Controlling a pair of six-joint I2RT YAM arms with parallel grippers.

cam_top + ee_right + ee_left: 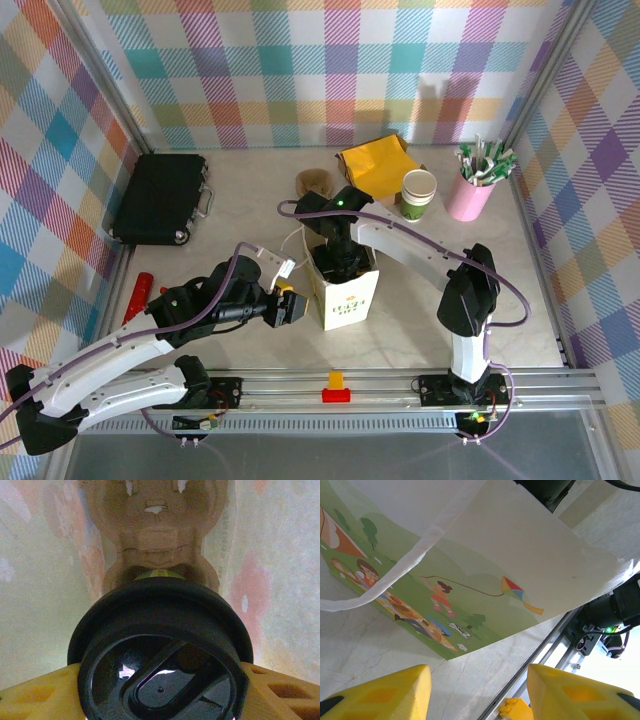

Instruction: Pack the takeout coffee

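**Asker:** What was closest to the near edge?

**Describer:** The left arm point(120, 355) was held well above the bench point(250, 215), reaching from the near-left corner toward a white paper bag point(350, 298) printed with a green park scene. The yellow left fingers point(385, 690) stood apart with nothing between them. They pointed at the bag's printed side from just beside it.

**Asker:** And where was the takeout coffee?

**Describer:** Inside that bag. The right wrist view showed the takeout coffee point(160, 650) by its round black lid. The right fingers point(282, 690) were pressed against either side of it, with pale bag walls all around. A brown moulded shape point(155, 535) lay beyond it. Whether the cup's base touched anything could not be told.

**Asker:** How should this step be done well?

**Describer:** Probably by lowering the cup straight and level until it sat firmly. The fingers would part only then and rise straight out, clear of the handles. The left arm looked placed to steady the bag.

**Asker:** How was the right arm posed?

**Describer:** The right arm point(420, 245) rose from its base at the near right, bent at the elbow, reached leftward, and turned its wrist down into the bag's mouth.

**Asker:** What stood farther back?

**Describer:** A lidless cup point(418, 192), a pink holder of sticks point(470, 198), something yellow point(378, 162), and a black case point(160, 197) at far left.
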